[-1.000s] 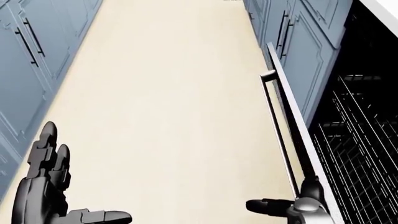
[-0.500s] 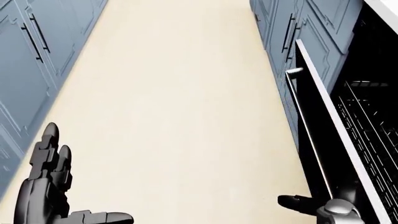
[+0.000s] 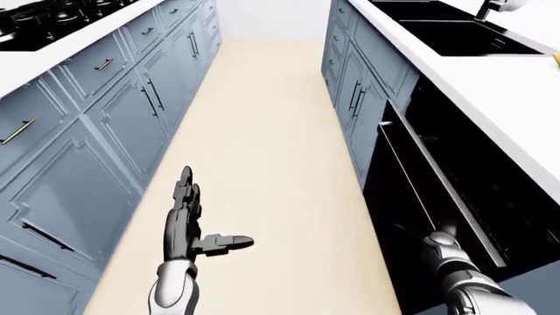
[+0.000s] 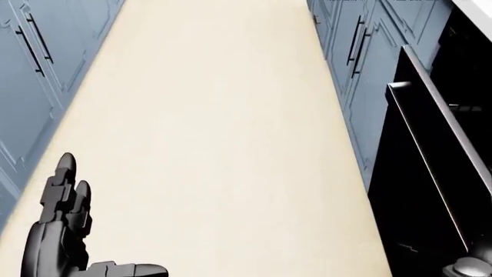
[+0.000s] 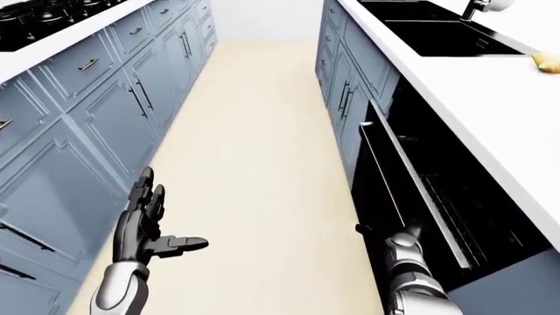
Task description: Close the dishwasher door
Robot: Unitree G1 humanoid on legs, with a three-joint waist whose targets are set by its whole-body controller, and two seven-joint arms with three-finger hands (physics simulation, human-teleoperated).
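galley kitchen aisle, cream floor [image 3: 262, 131] running up the middle, blue cabinets [image 3: 96, 131] along the left of the views and more blue cabinets [image 5: 346, 85] on the right.

dishwasher door [image 5: 402, 190] sits on the right side of the eye views, under the white counter [image 5: 473, 98], black, tilted steeply toward upright but not shut; a gap shows between its top edge and the cabinet opening, with the wire rack [image 5: 464, 216] visible inside. in the head view the door [image 4: 427, 173] fills the lower right, its handle bar running along the outer face.

right hand [image 5: 398, 239] is at the door's lower end near the bottom of the right-eye view, pressed against the outer face by the handle; the fingers are mostly hidden behind the wrist, cannot tell how far they are spread or whether they grip anything.

left hand [image 3: 188, 223] hangs over the floor at lower left, clear of everything, fingers straight and together pointing up the aisle, thumb stuck out sideways to the right, holding nothing.

black sink [image 3: 446, 29] is set in the counter at upper right, black stove [image 3: 44, 20] at upper left.
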